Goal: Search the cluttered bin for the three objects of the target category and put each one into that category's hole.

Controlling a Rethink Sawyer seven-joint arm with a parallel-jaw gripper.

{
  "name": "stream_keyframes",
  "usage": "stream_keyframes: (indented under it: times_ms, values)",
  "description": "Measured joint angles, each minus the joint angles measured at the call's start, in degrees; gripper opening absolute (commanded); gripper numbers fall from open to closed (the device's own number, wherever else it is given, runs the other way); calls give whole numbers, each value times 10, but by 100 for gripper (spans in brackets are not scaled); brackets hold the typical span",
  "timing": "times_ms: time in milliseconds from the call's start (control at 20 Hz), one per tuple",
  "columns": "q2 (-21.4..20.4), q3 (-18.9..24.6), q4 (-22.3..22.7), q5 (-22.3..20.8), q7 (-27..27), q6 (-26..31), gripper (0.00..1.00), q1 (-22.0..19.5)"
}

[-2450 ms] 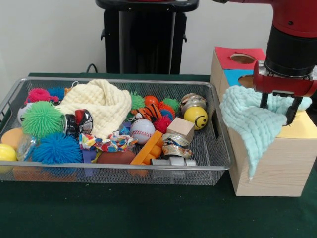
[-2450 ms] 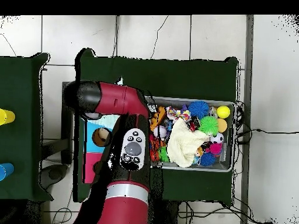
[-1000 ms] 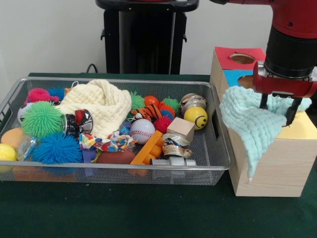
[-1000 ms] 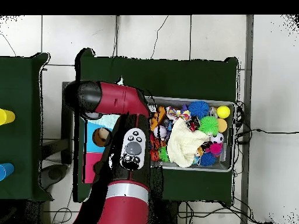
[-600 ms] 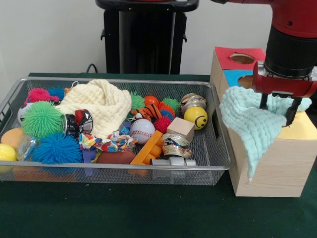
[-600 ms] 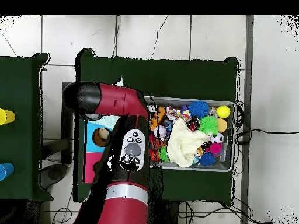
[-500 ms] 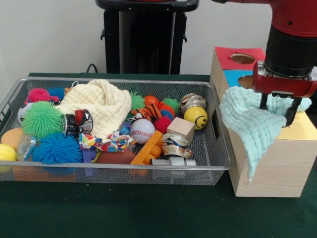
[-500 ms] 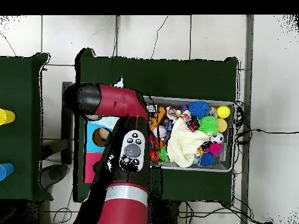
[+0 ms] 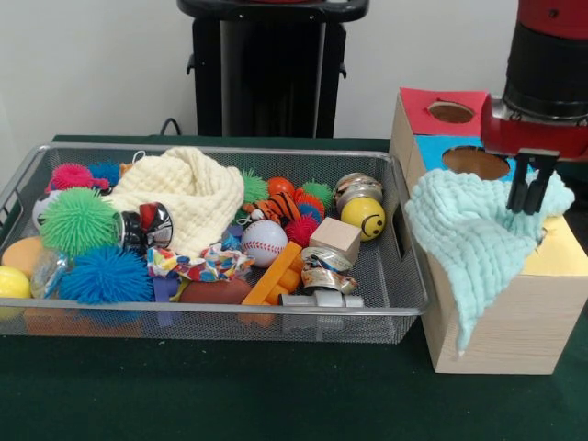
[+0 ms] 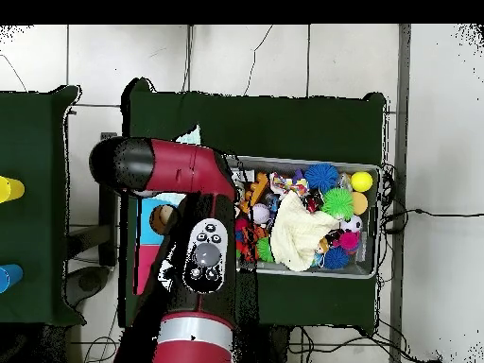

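A mint green cloth (image 9: 469,230) hangs over the front left corner of the wooden sorting box (image 9: 514,322). The box top has a red panel with a hole (image 9: 450,111), a blue panel with a hole (image 9: 475,162) and a yellow panel (image 9: 560,257). My gripper (image 9: 525,209) stands over the box, its fingers drawn together and holding nothing. A cream cloth (image 9: 184,188) lies in the wire bin (image 9: 230,312) among the toys. In the overhead view my arm (image 10: 203,246) hides the gripper and most of the box.
The bin holds spiky balls (image 9: 78,220), a baseball (image 9: 265,243), a yellow smiley ball (image 9: 364,218), a wooden cube (image 9: 334,237), an orange block (image 9: 273,272) and other toys. From above, the bin (image 10: 369,269) and cream cloth (image 10: 298,232) lie right of the arm.
The fingers were spread around the mint cloth; now they are drawn together, holding nothing, and the gripper sits higher. The blue panel's hole shows more.
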Motion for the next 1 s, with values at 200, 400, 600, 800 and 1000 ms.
stream_keyframes:
  times_ms: [200,400,600,800,1000]
  values:
    - [-17,0,0,0,0,0,0,5]
    - [-31,0,0,1,0,0,0,5]
    - [-40,0,0,1,0,0,0,5]
    - [-45,0,0,1,0,0,0,5]
    - [-47,0,0,1,0,0,0,5]
